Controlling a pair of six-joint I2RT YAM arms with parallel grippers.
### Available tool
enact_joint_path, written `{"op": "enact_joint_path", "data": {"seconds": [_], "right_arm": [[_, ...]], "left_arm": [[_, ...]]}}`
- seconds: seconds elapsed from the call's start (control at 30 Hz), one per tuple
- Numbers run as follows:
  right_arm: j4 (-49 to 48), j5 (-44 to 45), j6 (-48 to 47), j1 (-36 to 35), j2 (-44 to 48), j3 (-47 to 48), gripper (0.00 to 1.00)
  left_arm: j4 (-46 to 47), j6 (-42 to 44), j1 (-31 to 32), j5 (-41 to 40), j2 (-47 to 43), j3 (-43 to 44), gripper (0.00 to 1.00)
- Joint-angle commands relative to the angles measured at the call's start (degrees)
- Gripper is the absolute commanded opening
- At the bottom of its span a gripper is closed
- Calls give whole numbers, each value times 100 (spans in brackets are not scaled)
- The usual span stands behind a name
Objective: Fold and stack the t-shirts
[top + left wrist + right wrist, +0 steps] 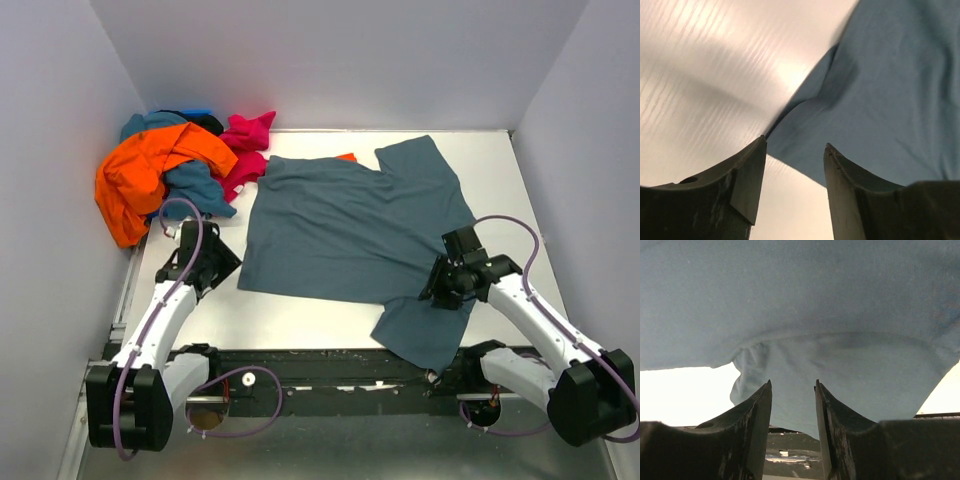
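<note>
left gripper (795,145) and right gripper (792,382) both part-open, empty, the left just beside and the right over the outspread, lightly creased slate blue-grey t-shirt (350,225)

On the white table (300,310) lie a spread slate t-shirt (340,230) and, far left, a heap of crumpled t-shirts (165,170).

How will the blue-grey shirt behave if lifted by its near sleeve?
Probably floppy: the blue-grey shirt lies flat with soft wrinkles, so it should sag from one pinch. It looks thin and light, and may slide on the smooth table.
</note>
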State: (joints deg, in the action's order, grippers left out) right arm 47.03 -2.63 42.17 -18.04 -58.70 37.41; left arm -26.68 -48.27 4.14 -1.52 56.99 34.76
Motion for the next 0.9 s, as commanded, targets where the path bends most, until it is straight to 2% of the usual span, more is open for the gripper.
{"op": "enact_joint_path", "data": {"seconds": [0.0,0.2,0.47,0.63,0.87], "right_arm": [[-80,140,186,-41,139,-76,49],[263,781,441,-33,288,100,49],[307,966,678,-33,517,-23,49],[772,1528,1169,-33,754,-5,49],[984,1801,1785,-33,1264,-269,49]], "left_arm": [[-216,-68,-1,-104,66,-276,56],[-74,-112,-1,20,321,-479,54],[118,-271,219,-15,400,-708,51],[355,-288,245,-120,690,-778,49],[812,-586,342,-516,638,-1112,45]]}}
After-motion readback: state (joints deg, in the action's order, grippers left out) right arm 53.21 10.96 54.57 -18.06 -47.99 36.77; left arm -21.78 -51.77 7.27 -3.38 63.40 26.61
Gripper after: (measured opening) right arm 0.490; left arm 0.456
